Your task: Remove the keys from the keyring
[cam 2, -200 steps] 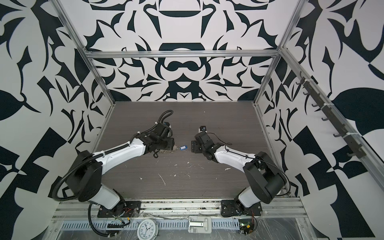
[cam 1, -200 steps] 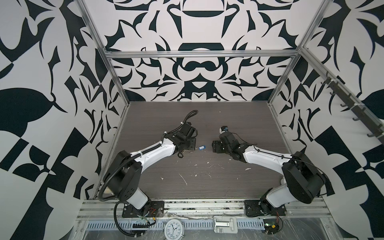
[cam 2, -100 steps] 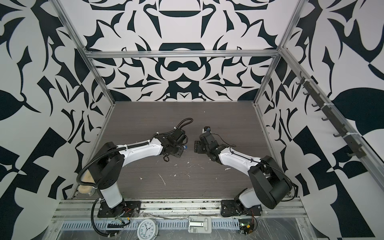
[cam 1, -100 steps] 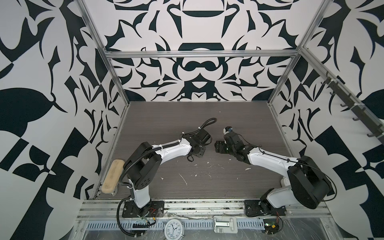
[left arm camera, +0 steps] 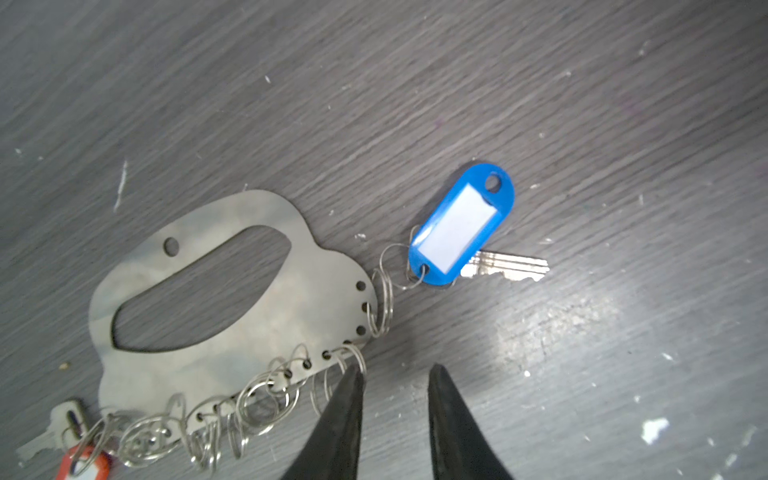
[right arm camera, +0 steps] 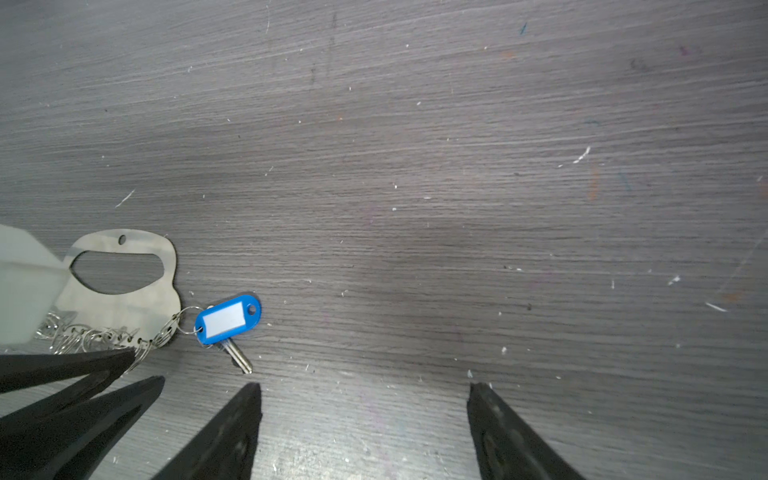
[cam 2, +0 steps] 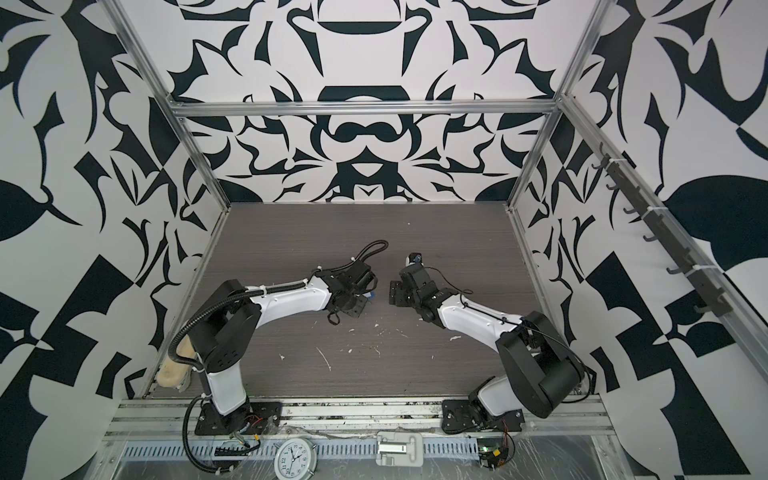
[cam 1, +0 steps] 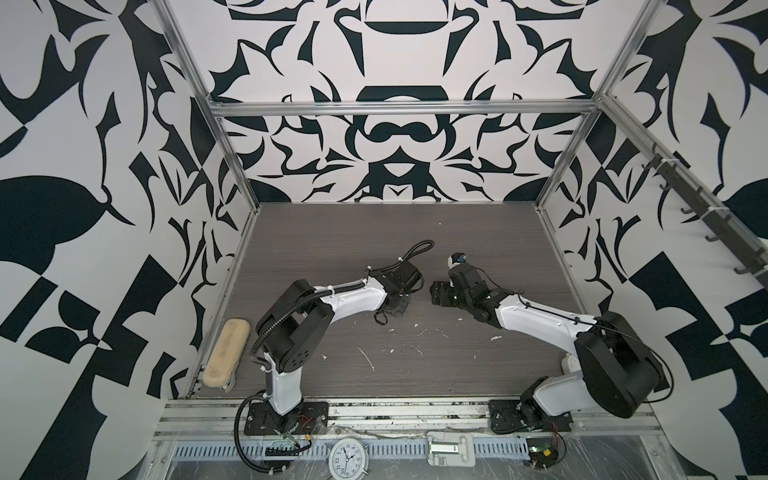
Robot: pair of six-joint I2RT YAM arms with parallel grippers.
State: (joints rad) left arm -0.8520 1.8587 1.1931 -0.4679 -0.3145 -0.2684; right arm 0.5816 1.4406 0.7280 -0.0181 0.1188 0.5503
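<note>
Lying flat on the dark desk (left arm camera: 540, 104), the keyring (left arm camera: 232, 299) is seen with its curved, ring-lined edge turned toward the left gripper (left arm camera: 392, 372). The blue-tagged key (left arm camera: 505, 266) is linked by small rings (left arm camera: 384, 305) to one end of that edge, and a red-tagged key (left arm camera: 62, 419) is hung at the opposite end. Neither key has been freed, so the step in hand is judged to be the approach for holding the plate or its rings. The jaws of the left gripper are parted narrowly with nothing between them, one tip set just against a ring. The jaws of the right gripper (right arm camera: 365, 388) are spread wide and empty, near the blue tag (right arm camera: 227, 319). Next, the plate is probably to be pinned by one arm while the blue key's ring is worked open by the other, for which fine alignment is called for. Open desk is found beyond the blue tag. The side walls are well apart, and a beige wooden board (cam 1: 226, 357) is set at the desk's left edge.
</note>
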